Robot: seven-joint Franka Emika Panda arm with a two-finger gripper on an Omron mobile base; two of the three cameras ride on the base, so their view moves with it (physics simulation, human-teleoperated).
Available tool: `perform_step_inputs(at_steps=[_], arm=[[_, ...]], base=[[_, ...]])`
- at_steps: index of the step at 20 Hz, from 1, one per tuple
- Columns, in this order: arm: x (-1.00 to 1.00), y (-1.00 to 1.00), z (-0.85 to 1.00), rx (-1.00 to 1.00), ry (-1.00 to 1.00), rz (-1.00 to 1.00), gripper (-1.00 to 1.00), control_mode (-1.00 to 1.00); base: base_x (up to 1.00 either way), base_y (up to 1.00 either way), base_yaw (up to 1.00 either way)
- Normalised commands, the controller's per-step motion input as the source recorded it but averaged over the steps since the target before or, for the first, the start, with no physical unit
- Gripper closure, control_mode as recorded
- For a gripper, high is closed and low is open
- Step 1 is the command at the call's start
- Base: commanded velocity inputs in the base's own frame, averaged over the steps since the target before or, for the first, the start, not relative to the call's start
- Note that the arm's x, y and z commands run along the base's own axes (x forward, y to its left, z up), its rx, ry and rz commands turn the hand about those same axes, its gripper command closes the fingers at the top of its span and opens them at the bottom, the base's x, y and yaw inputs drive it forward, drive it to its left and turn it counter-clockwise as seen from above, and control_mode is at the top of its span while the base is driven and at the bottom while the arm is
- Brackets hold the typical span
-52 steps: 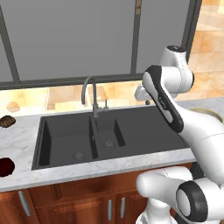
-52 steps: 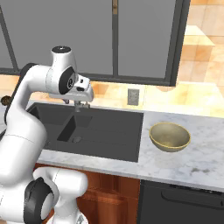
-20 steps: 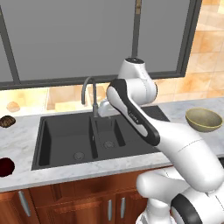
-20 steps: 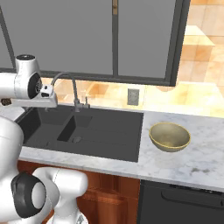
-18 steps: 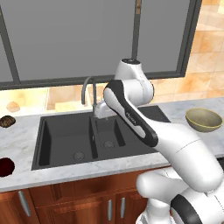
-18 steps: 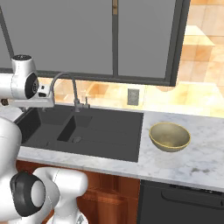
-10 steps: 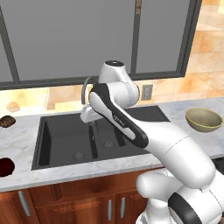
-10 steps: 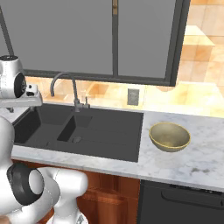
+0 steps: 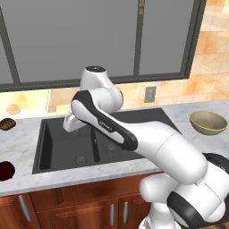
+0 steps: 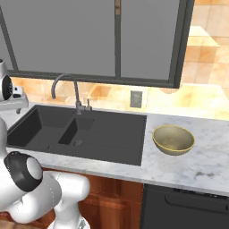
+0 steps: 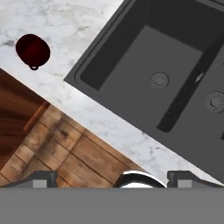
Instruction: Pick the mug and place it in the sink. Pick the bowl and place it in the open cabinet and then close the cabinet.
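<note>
tool (image 11: 112, 177) fully open, nothing in it; tips poke up at the bottom edge of the hand view, aimed down past the front lip of the bench (image 11: 109, 131) with floor visible below. in the left base view the tool (image 9: 70, 123) end of the arm hangs over the left basin of the sink (image 9: 62, 147).

mug (image 11: 33, 50) sits upper left in the hand view, on the bench left of the sink (image 11: 157, 74), well apart from the tool. same mug (image 9: 6, 171) at the far left edge of the left base view, near the bench's front edge.

so the target lies off toward the frame's upper left from the tool, well short of grasp range. its handle looks to point toward the bottom of the hand view, hard to be sure.

bowl (image 10: 173, 140) on the bench right of the sink (image 10: 89, 132), untouched.
</note>
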Motion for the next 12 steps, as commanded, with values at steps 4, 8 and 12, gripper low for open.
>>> perform_step_inputs(at_steps=[4,8,12], arm=[[0.0,0.55,-0.01,0.0,0.0,0.14,-1.0,-1.0],[-0.08,0.66,0.0,-0.02,0.0,0.13,-1.0,-1.0],[-0.15,0.55,-0.04,0.0,0.0,0.11,-1.0,-1.0]], base=[[0.0,0.0,0.0],[0.0,0.0,0.0],[0.0,0.0,0.0]])
